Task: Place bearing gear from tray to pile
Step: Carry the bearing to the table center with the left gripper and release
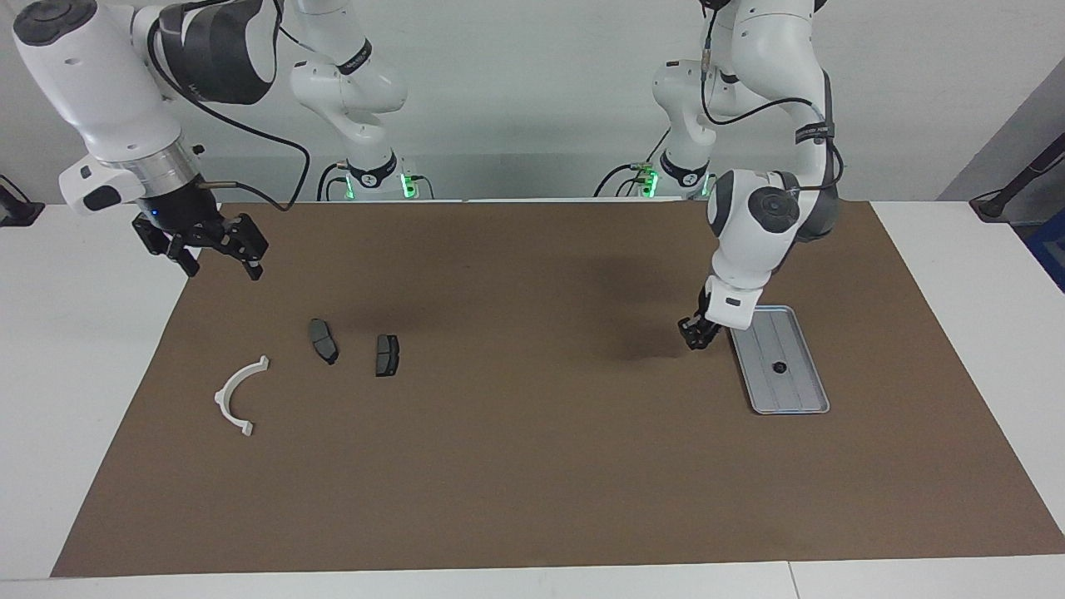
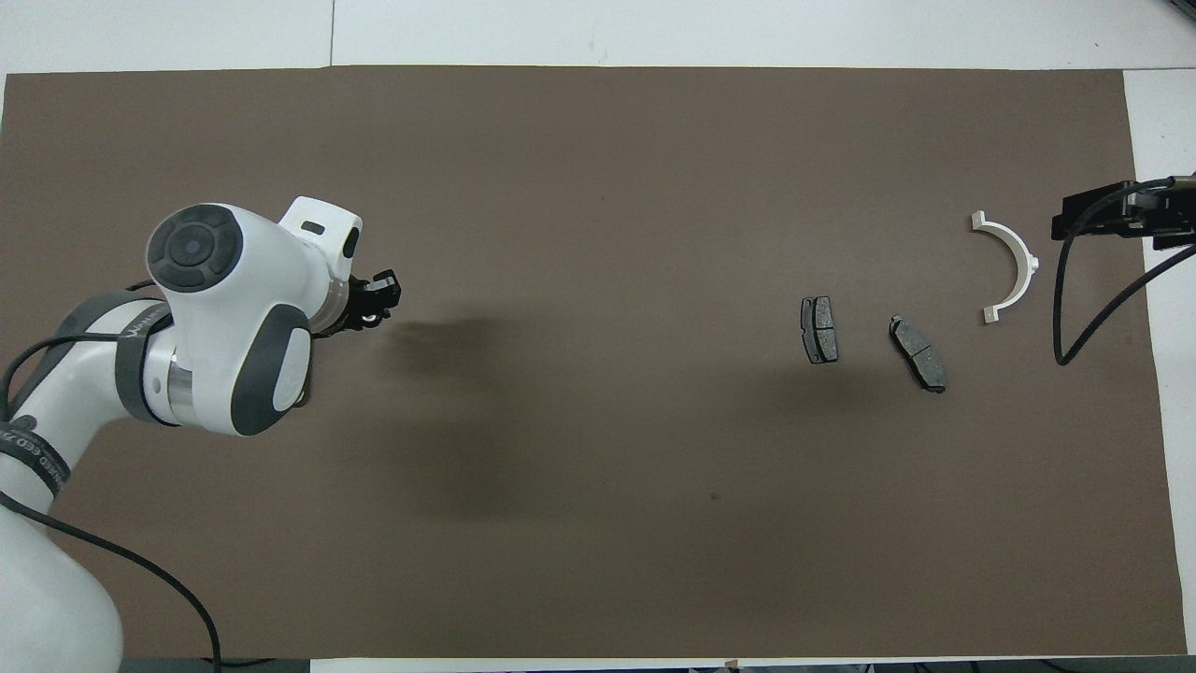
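Observation:
The silver-grey grooved tray [image 1: 799,391] lies on the brown mat toward the left arm's end of the table. A small dark bearing gear [image 1: 780,367] sits in it, near its middle. My left gripper [image 1: 697,333] hangs low over the mat just beside the tray's corner nearer the robots, apart from the gear. In the overhead view the left gripper [image 2: 378,301] shows and the arm hides the tray. The pile is a white arc bracket [image 1: 240,391] and two dark pads [image 1: 323,339] [image 1: 388,354]. My right gripper [image 1: 222,266] is open and empty, raised over the mat's edge.
The brown mat [image 1: 532,482] covers most of the white table. In the overhead view the arc bracket [image 2: 1009,266] and the pads [image 2: 819,329] [image 2: 918,352] lie toward the right arm's end, with the right gripper [image 2: 1121,215] beside the bracket.

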`<state>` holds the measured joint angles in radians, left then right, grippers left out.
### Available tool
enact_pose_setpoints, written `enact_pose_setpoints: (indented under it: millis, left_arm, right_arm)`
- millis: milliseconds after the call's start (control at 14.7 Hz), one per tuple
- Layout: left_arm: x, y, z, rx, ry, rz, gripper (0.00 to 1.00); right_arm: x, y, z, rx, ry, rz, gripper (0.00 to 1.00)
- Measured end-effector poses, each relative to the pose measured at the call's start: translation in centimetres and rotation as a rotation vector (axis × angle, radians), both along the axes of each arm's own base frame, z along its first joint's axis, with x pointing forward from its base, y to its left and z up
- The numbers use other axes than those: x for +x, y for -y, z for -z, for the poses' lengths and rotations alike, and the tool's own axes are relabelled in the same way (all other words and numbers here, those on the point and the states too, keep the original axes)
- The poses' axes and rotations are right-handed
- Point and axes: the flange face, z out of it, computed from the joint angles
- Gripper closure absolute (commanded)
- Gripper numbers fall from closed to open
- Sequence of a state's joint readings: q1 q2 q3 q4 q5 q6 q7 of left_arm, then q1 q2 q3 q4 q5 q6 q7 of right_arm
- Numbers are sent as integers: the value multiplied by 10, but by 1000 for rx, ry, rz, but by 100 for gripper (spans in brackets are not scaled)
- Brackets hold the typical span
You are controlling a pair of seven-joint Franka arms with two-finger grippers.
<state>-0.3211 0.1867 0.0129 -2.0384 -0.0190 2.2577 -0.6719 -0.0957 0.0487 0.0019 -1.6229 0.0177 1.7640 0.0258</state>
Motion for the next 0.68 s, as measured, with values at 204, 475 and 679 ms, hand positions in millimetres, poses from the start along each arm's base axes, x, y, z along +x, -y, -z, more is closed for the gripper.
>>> enact_pose_setpoints:
  millis: [204,475,679]
  left_arm:
    - [-22,68,-6,-10,6,-58,98]
    - [-32,142,-10,-34,28,-124,98]
    - [-27,188,7,-42,32,-136,98]
  right_arm:
    - [0,0,0,0,0,0,0]
    - [2,-3,3,0,-4,-6,0]
    - [12,-26,16,1,-13,-42,0]
